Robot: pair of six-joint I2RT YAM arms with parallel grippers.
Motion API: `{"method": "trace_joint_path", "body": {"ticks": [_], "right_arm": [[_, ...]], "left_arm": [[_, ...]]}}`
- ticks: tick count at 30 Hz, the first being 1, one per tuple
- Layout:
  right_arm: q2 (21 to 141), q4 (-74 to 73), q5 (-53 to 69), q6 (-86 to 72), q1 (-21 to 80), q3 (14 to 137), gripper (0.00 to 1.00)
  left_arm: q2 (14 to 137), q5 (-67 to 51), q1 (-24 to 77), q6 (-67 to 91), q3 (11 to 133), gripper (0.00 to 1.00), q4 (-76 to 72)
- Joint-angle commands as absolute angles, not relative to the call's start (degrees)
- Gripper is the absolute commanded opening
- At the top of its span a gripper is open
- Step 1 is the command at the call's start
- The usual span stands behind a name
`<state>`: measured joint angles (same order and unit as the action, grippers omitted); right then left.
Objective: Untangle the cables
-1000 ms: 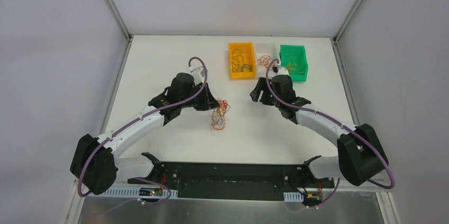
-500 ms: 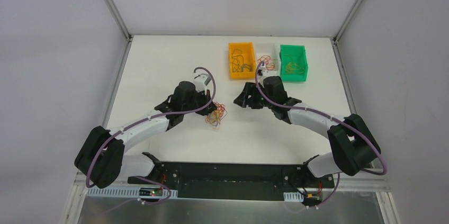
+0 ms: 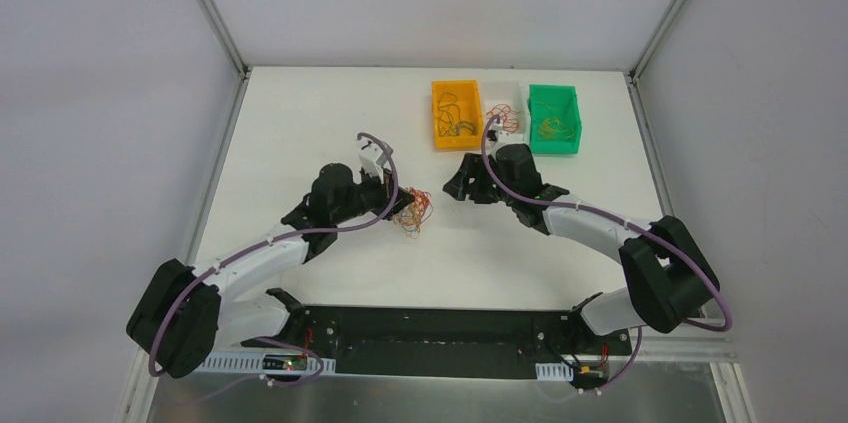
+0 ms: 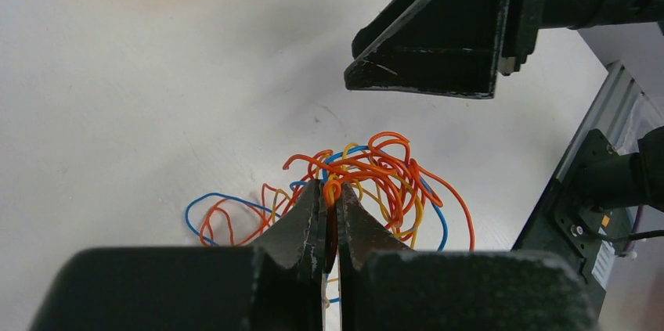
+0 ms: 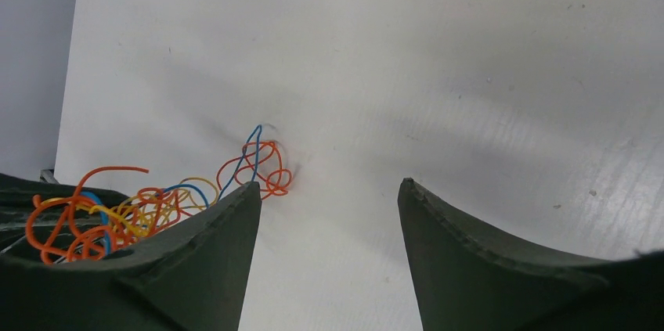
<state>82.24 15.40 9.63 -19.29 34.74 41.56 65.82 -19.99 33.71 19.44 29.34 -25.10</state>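
The cables (image 3: 412, 213) form a small clump of thin orange, blue and yellow wires held above the white table, left of centre. My left gripper (image 3: 402, 205) is shut on the cables; in the left wrist view its jaws (image 4: 331, 190) pinch an orange and yellow loop, with the cables (image 4: 384, 178) spreading beyond the tips. My right gripper (image 3: 450, 186) stands open just right of the clump, nothing between its fingers. Seen from the right wrist, the cables (image 5: 141, 210) lie left of the gripper (image 5: 329, 190) and partly behind its left finger.
An orange bin (image 3: 437, 139), a small white bin (image 3: 497, 101) and a green bin (image 3: 572, 139) stand in a row at the back of the table, each with loose wires inside. The black rail (image 3: 440, 328) of the arm bases runs along the near edge.
My left arm has turned its wrist with the clump still pinched. My right arm has swung left from the bins to beside the clump.
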Motion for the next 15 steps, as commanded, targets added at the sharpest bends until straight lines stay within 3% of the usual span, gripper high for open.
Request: {"method": "trace_joint_path", "body": {"ticks": [1,15], "right_arm": [[81.62,18.05,7.38,-19.24,34.84,43.37,0.68],[82.37,18.73,8.42,-19.96,34.97,43.24,0.68]], "left_arm": [[61.82,-20.76,33.78,18.65,27.34,0.0,-31.08],[58.07,-22.09,33.79,19.86,24.7,0.0,-34.83]]}}
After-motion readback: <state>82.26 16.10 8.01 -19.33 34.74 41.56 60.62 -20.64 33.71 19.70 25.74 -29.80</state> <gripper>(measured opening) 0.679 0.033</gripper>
